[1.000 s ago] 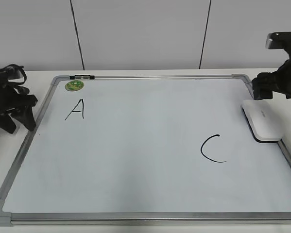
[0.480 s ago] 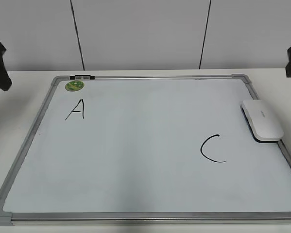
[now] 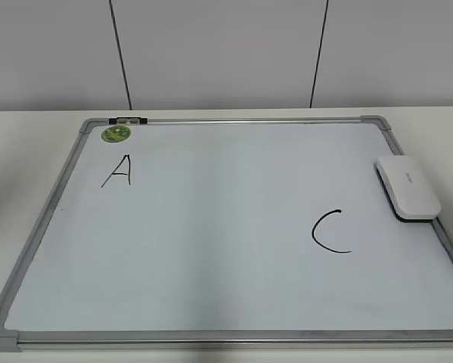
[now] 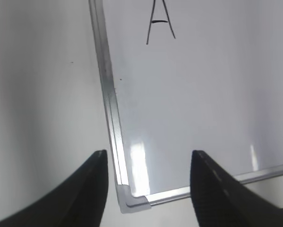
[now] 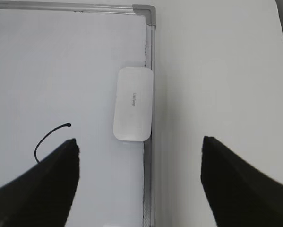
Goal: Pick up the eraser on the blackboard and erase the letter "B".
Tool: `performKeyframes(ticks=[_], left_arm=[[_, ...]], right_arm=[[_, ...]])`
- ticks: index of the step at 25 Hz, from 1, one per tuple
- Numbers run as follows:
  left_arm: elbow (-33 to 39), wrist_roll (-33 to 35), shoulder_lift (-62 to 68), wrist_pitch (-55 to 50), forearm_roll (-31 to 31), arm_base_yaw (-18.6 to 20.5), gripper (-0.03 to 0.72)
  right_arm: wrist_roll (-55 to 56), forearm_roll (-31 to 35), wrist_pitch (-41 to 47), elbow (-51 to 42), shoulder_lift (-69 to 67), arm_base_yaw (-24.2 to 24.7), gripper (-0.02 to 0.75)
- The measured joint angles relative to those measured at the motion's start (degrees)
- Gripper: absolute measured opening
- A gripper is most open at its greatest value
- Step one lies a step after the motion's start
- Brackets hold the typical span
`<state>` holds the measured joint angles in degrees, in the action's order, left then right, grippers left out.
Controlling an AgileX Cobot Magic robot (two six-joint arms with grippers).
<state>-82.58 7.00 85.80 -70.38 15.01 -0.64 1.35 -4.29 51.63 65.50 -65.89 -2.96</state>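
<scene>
Left jaws [image 4: 148, 182] spread, right jaws [image 5: 139, 177] spread, empty

White table [image 3: 29, 144] carrying the blackboard [image 3: 211, 265], which lies flat. The board's silver-grey frame [image 4: 108, 99] rests directly on the tabletop.

The blackboard [image 3: 211, 257] has a smooth, pale, faintly glossy writing surface inside a brushed silver metal frame with grey plastic corners. Ahead of the right gripper's [image 5: 139, 156] matt black jaws, the eraser [image 5: 133, 103] looks like smooth white plastic.
</scene>
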Motion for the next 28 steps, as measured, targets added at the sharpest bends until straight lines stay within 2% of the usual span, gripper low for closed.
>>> performKeyframes(ticks=[17, 28], left_arm=[[29.5, -0.6, -48.1, -1.6, -0.6, -2.6, 0.42], [43.8, -3.7, -66.0, -1.7, -6.2, -2.8, 0.42]], right_arm=[[-0.1, -0.4, 14.3, -11.7, 36.6, -0.1, 0.593], [-0.2, -3.6, 19.2, -29.5, 57.5, -0.2, 0.592]])
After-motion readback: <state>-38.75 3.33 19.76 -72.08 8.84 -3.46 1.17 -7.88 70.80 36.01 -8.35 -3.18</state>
